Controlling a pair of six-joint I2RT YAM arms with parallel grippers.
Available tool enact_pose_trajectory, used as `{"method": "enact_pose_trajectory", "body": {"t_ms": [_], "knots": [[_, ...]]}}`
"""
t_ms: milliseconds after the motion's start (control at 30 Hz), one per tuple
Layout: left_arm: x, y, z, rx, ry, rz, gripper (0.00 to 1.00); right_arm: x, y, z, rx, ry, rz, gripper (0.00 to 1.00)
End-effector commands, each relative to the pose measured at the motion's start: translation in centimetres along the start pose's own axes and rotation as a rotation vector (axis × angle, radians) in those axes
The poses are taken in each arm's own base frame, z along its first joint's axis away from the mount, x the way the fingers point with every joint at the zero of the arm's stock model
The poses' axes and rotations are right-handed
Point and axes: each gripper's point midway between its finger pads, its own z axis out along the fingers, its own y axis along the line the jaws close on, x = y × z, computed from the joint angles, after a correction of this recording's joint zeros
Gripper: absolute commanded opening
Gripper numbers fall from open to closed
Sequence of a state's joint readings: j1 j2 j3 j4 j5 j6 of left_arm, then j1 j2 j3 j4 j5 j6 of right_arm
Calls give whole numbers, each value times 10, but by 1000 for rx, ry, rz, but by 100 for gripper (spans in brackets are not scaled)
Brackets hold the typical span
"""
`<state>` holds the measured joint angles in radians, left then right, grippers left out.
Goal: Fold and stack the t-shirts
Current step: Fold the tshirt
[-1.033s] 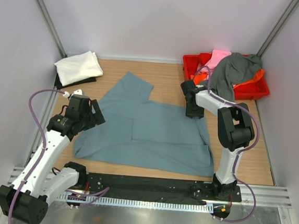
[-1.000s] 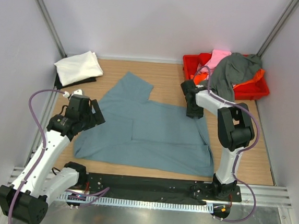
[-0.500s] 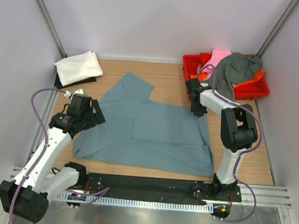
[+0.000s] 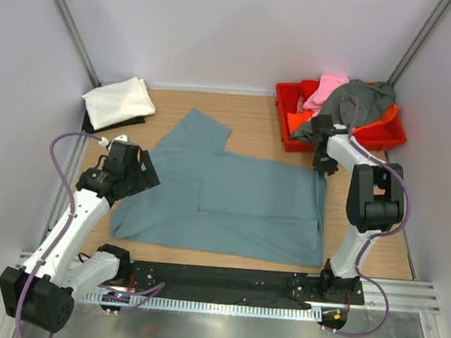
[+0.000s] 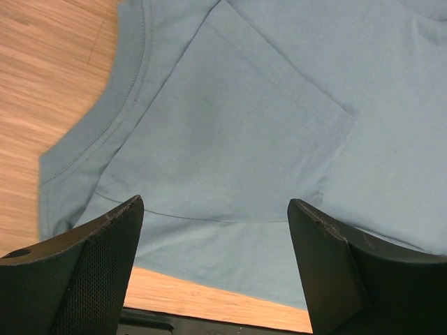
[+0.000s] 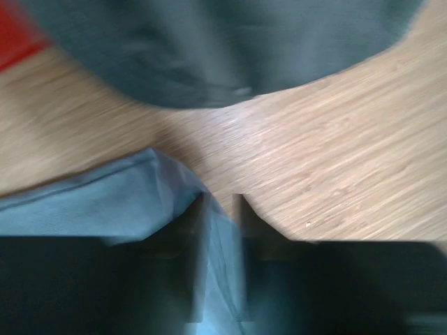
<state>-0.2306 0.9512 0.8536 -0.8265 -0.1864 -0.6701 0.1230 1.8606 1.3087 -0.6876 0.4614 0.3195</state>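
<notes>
The large blue-grey t-shirt (image 4: 230,201) lies spread flat on the wooden table, one sleeve pointing to the back left. My right gripper (image 4: 320,167) is shut on its far right corner, and the cloth shows pinched between the jaws in the right wrist view (image 6: 218,258). My left gripper (image 4: 142,171) is open and empty, well above the shirt's left part by the collar (image 5: 112,118). A folded white t-shirt (image 4: 119,101) lies at the back left. Dark grey (image 4: 357,105), pink (image 4: 326,89) and orange (image 4: 382,117) t-shirts are heaped in the crate.
A red plastic crate (image 4: 386,137) stands at the back right, close behind my right gripper. A dark flat object (image 4: 127,122) lies under the white shirt. Grey walls close in both sides, and a black rail (image 4: 223,281) runs along the near edge.
My right gripper has moved to the right with the shirt's far right corner, stretching that edge out towards the crate. My left gripper has barely moved.
</notes>
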Motion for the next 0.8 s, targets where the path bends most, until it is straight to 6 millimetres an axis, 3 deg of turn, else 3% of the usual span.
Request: {"method": "enact_pose_trajectory", "body": {"t_ms": [0,33,100,200,267,333,367,500,567,600,667,767], "knots": [[-3,-4,4,18,0,15,84,-14,-18,4,5,-9,47,50],[-3,-4,4,17,1,17,84,-16,-23,6,18,-3,57,80],[-2,-5,5,17,3,17,84,-22,-42,7,64,-9,103,93],[-2,-5,5,17,1,14,84,-31,-64,-2,71,-30,182,95],[-3,-5,8,14,3,4,84,-41,-66,-22,28,-79,220,94],[-5,-10,15,22,5,-4,84,-42,-45,-37,-114,-88,250,94],[-5,-13,19,25,9,-18,83,-47,-41,-57,-178,-131,264,94],[-16,-40,43,74,32,-64,82,-32,-9,-93,-335,-174,230,93],[-12,-50,63,77,85,-78,80,-23,25,-111,-473,-176,197,91],[-12,-56,73,82,94,-95,80,-9,39,-113,-533,-156,173,89],[-6,-61,89,81,125,-118,80,10,91,-137,-754,-116,104,88],[3,-64,117,64,157,-143,80,38,142,-147,-887,-60,17,87]]}}
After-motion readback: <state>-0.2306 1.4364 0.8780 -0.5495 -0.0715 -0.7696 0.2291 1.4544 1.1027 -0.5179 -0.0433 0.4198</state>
